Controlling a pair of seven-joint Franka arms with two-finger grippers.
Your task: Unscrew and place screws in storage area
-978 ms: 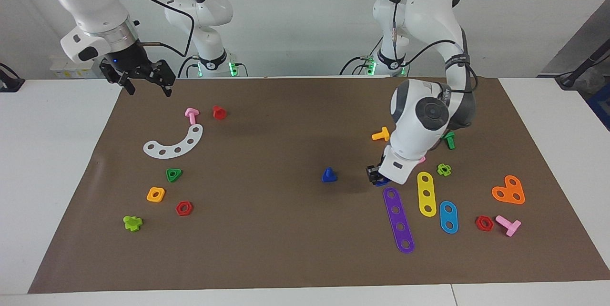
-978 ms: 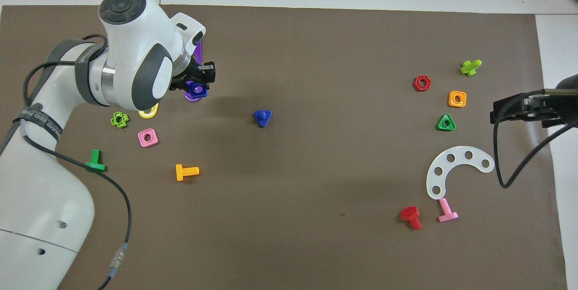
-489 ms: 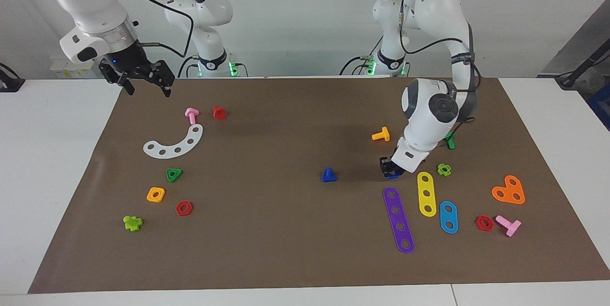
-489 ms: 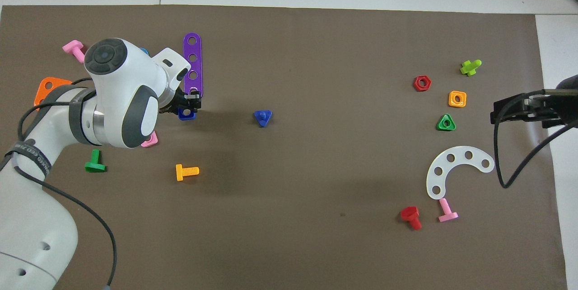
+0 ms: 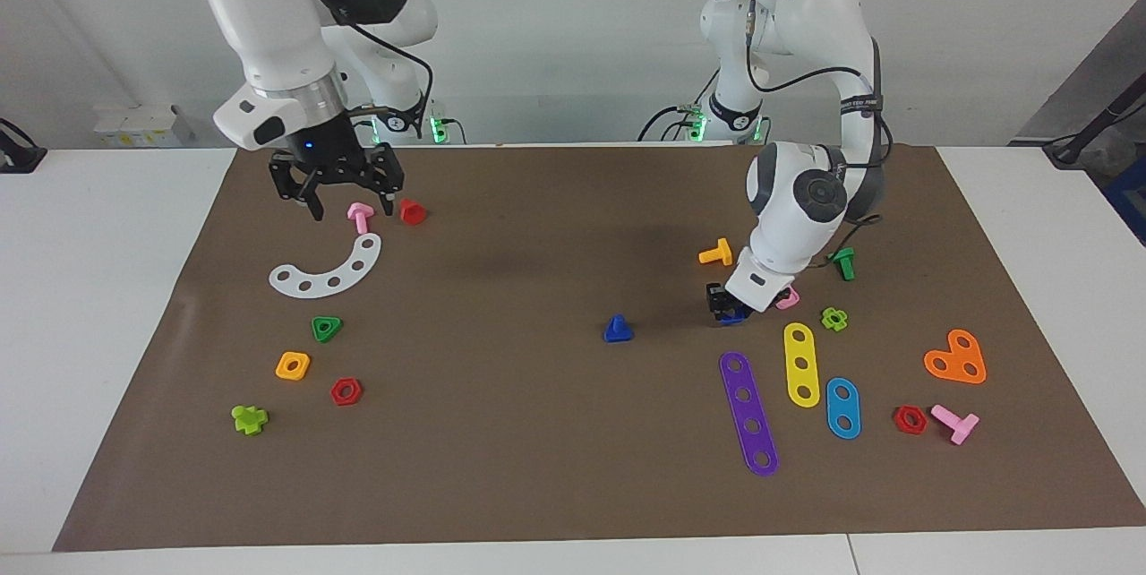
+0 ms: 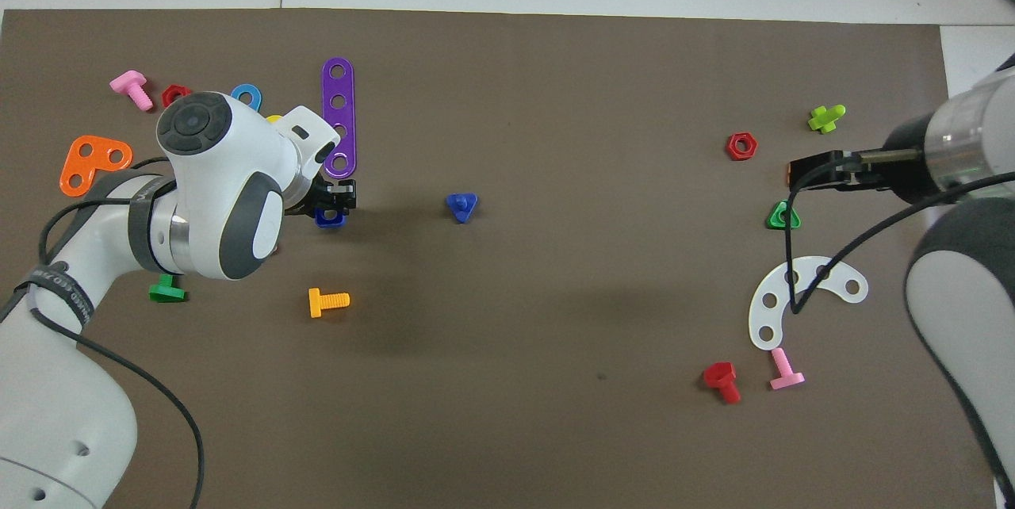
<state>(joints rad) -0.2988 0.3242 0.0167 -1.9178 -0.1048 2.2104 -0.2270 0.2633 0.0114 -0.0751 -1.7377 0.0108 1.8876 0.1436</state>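
Note:
One blue screw stands head-down on the brown paper mid-table, also in the overhead view. My left gripper is letting go of a blue square nut, low over the paper between the orange screw and the purple strip; the nut also shows from above. My right gripper hangs open high up near the storage area. The storage area holds the white curved strip and the green triangular nut.
Yellow and blue strips, an orange plate, a pink nut and small nuts lie at the left arm's end. A red screw, orange nut and red nut lie around the storage area.
My left gripper has carried the blue square nut off the purple strip's end toward the robots. My right arm has swung in from the paper's edge to near the storage area.

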